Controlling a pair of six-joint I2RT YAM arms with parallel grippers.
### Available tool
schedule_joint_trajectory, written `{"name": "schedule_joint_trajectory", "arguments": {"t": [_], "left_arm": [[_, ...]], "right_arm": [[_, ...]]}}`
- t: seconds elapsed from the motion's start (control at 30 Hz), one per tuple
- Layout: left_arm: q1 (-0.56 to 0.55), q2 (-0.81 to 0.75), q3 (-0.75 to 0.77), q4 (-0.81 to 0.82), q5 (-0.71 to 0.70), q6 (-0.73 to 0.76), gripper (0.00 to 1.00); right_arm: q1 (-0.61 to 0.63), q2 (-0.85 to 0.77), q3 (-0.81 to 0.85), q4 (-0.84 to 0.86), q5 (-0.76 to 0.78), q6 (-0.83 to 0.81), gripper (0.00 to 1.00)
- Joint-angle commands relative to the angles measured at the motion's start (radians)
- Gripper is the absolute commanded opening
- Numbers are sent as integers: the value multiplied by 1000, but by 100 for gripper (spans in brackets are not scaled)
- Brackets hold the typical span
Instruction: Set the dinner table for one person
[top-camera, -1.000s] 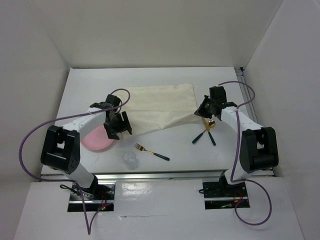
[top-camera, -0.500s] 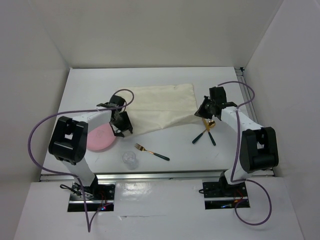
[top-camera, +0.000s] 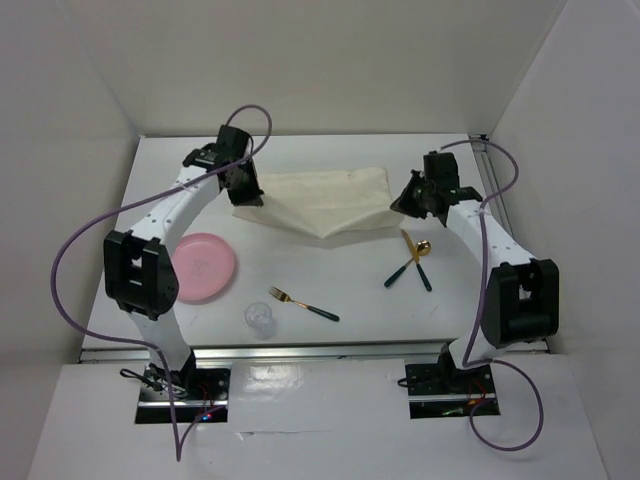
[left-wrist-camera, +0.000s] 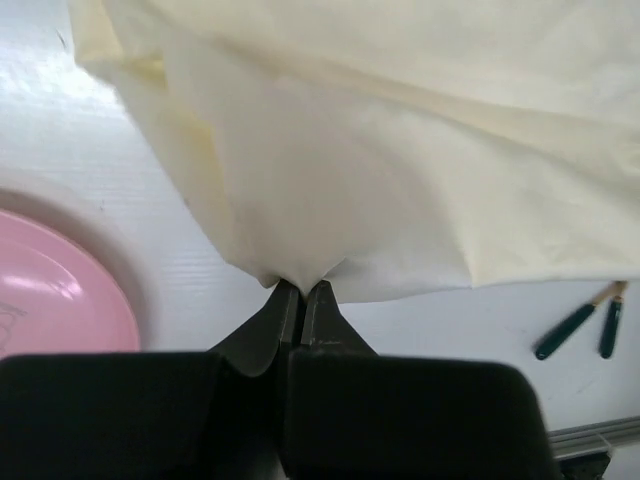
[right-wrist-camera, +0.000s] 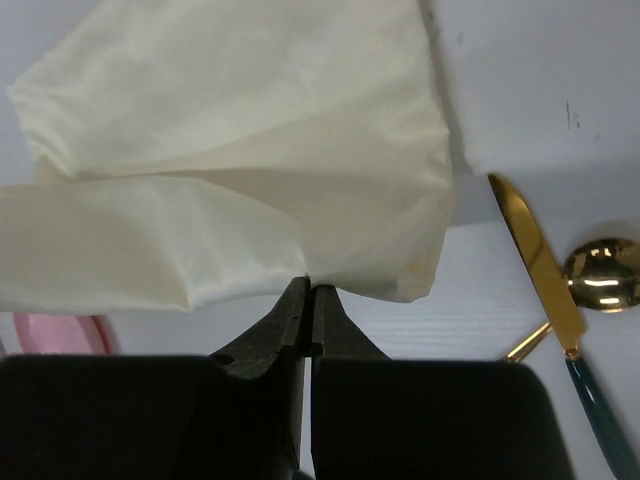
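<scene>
Across the whole floor of the top view, your dinner table lies flat and matte white, with metal rails along its near and right edges. On its far half sits the cream placemat, rumpled and folded over on itself, not lying flat.

Your left gripper is at the cloth's left end. The left wrist view shows its jaws pressed together with a pinch of fabric caught between the tips, and the cloth drapes away from them. Your right gripper is at the right end. In its own wrist view the jaws are likewise closed on a fold of the cloth's edge.

Nearer you, on bare tabletop, the pink plate lies left of centre, well apart from the cloth. The clear glass stands close to the near edge. Just beside it the gold fork with its dark green handle lies at a slant. On the right, the knife and spoon lie crossed below your right gripper.
</scene>
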Motion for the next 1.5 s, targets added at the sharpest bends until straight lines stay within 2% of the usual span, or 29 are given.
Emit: {"name": "schedule_joint_trajectory", "arguments": {"t": [0.0, 0.13, 0.27, 0.6, 0.77, 0.97, 1.13, 1.47], "left_arm": [[8, -97, 118, -132, -23, 82, 0], [31, -144, 195, -167, -3, 101, 0], [69, -207, 195, -179, 81, 110, 0], [134, -379, 242, -225, 126, 110, 0], [169, -379, 361, -247, 144, 119, 0], [189, -295, 489, -273, 163, 128, 0], [209, -318, 471, -284, 163, 138, 0], [218, -402, 435, -285, 163, 138, 0]], "right_arm": [[-4, -84, 100, -23, 17, -19, 0], [-4, -125, 101, -23, 8, -19, 0], [-4, -177, 111, -46, 17, -42, 0], [-4, -361, 196, -144, 57, -99, 0], [-4, -384, 286, -153, 66, -99, 0], [-4, -337, 416, -122, 44, -99, 0], [-4, -328, 484, -133, 44, -108, 0], [-4, -378, 473, -144, 34, -108, 0]]}}
